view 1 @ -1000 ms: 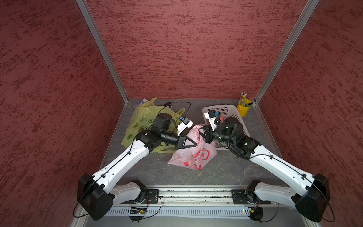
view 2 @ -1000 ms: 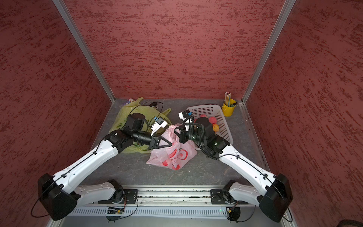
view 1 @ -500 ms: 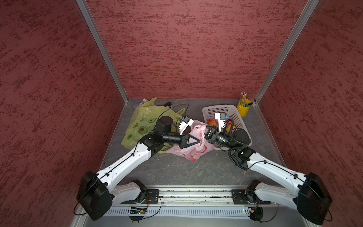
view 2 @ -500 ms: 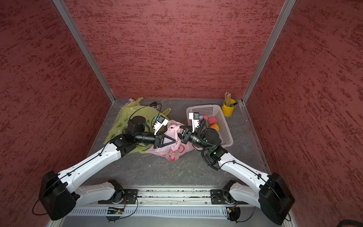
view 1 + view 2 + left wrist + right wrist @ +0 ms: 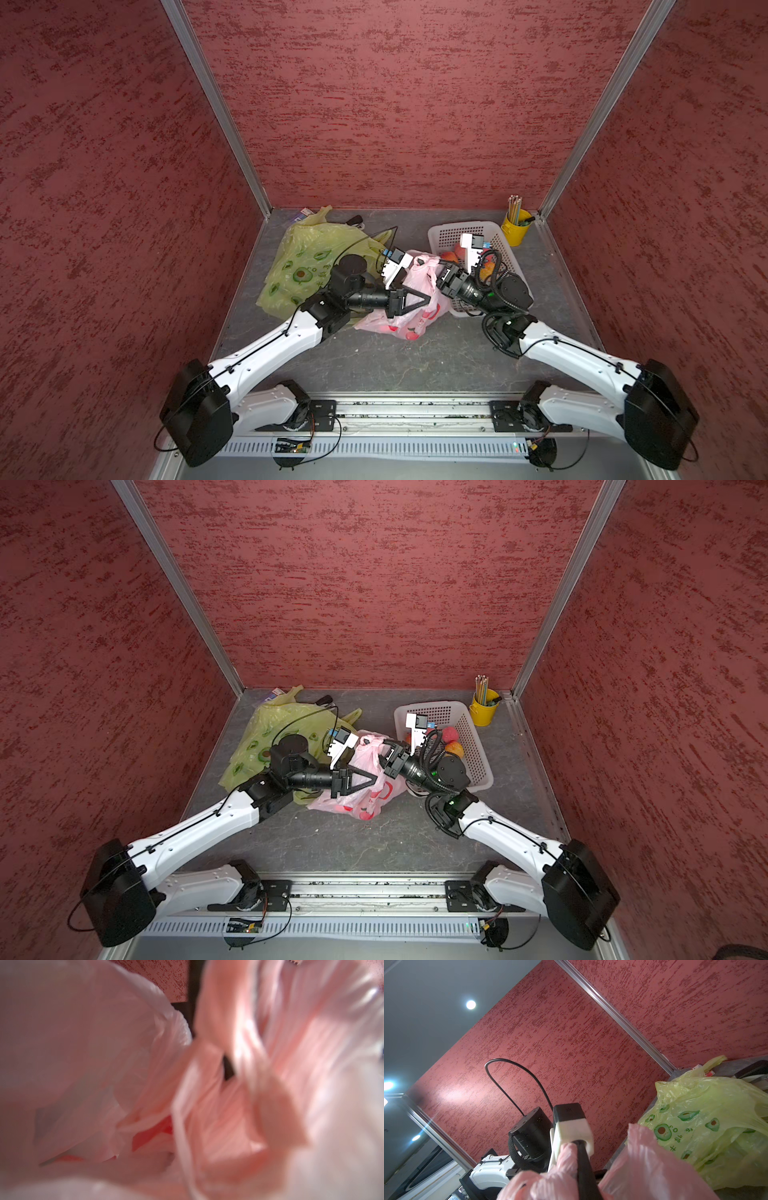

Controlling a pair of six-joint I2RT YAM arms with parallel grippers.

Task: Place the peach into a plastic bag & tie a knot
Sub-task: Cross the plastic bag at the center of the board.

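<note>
Visibly, right jaws clamp the pink bag (image 5: pixel 419 276); the left jaws' state cannot be told.

Crumpled pink plastic bag (image 5: pixel 424 274), handles bunched upward

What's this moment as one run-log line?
left tool: at pink bag, grip unclear | right tool: shut on pink bag
</note>
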